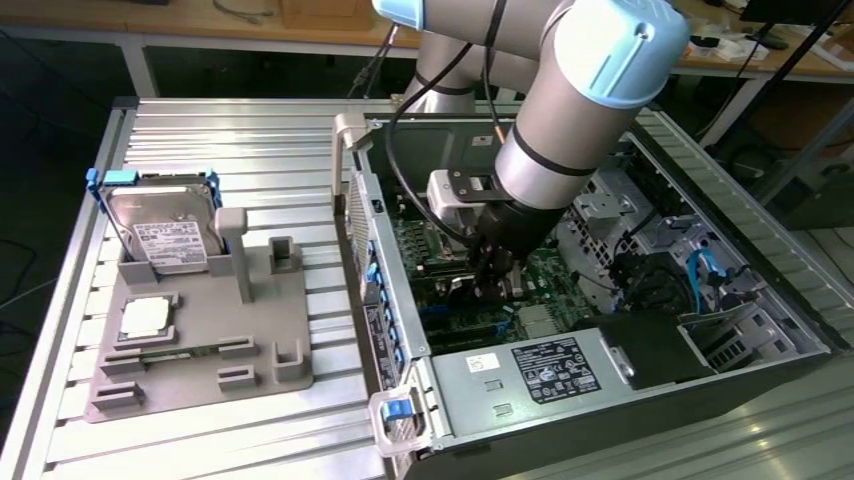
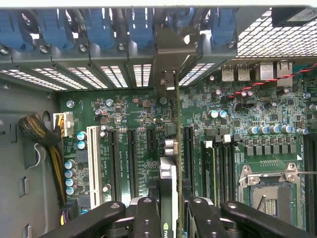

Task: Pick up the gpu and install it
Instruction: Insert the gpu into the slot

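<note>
Exterior view: the arm reaches down into the open computer case at centre frame. Its claw sits low over the green motherboard, right of the case's blue-latched wall. What it carries is dark against the board and hard to make out here. On the tabletop, at left of frame, a grey holder keeps a hard drive and a small square chip, well apart from the claw.

Wrist view: the claw is clamped on the gpu, which stands edge-on between the two fingers. The card's long axis runs from lower centre straight up the frame, parallel to the black expansion slots. Its silver bracket leads, near the vented rear wall under the blue latches. A black slot lies just right of the card's edge. By my reading, this is the line to match, but I cannot tell whether the card touches it.
</note>
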Motion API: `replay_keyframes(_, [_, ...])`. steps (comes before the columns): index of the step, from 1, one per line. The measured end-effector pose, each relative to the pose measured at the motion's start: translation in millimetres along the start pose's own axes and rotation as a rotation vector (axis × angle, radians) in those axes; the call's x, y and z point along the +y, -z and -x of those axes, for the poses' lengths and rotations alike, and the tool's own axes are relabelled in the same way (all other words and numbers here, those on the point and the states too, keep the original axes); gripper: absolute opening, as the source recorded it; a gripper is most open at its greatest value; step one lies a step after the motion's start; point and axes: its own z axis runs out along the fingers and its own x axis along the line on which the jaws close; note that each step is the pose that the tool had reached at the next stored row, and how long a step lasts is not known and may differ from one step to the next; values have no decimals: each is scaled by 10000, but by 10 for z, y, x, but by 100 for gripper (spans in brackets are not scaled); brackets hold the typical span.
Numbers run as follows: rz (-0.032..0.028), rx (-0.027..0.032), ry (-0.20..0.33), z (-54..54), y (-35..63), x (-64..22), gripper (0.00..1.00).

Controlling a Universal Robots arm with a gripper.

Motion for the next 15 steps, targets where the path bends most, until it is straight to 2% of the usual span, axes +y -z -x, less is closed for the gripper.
replay_keyframes(15, [0, 0, 0, -3, -43, -2, 27])
